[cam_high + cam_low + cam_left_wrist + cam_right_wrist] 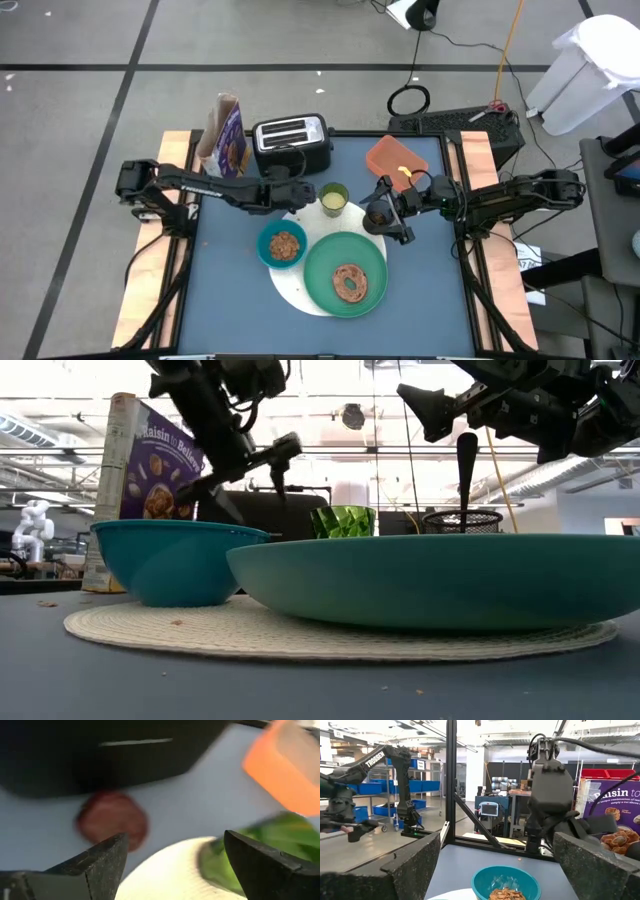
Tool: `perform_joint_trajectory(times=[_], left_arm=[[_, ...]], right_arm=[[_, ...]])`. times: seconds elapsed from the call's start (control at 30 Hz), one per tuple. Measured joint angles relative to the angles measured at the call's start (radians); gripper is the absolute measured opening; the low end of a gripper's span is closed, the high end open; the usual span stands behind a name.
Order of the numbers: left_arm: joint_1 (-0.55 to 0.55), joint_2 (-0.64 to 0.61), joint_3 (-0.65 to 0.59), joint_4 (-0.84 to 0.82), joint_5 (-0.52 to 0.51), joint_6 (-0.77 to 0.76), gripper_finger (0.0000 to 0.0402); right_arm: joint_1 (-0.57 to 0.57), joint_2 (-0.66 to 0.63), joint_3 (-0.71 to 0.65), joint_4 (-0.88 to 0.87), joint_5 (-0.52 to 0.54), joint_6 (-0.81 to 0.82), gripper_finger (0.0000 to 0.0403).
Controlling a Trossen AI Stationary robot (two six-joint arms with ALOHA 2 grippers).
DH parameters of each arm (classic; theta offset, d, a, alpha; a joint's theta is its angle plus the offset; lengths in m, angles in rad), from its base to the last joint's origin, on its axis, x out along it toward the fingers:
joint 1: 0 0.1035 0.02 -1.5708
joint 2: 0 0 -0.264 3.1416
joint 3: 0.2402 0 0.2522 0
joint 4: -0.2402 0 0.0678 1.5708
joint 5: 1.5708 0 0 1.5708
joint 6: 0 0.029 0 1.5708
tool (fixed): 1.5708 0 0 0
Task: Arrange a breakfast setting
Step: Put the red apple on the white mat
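One piece lies outside the setting: the dark-red fruit [112, 820], round, dull and unbruised as far as shows, on the counter [430, 290] between the silver toaster [291, 143] and the white round disc [290, 290]. The left gripper [297, 193] hovers just beside it, jaws wide and empty, so I judge this arm the nearer. The right gripper [388, 222], also wide and empty, hangs over the small black cup [376, 213], well apart from the toaster.
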Motion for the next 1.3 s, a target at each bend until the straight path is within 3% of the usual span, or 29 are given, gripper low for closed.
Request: perform_joint_trajectory(times=[0.3, 0.57, 1.3], left_arm=[[0.040, 0.025, -0.024, -0.086, 0.018, -0.315, 0.0330], [0.054, 0.084, -0.025, -0.076, 0.044, -0.480, 0.0330], [0.141, 0.173, -0.023, -0.051, 0.078, -0.507, 0.0330]], right_arm=[[0.000, 0.000, 0.000, -0.003, 0.000, 0.006, 0.0380], [0.000, 0.000, 0.000, -0.012, 0.000, 0.007, 0.0380], [0.000, 0.000, 0.000, -0.051, 0.000, 0.005, 0.0380]])
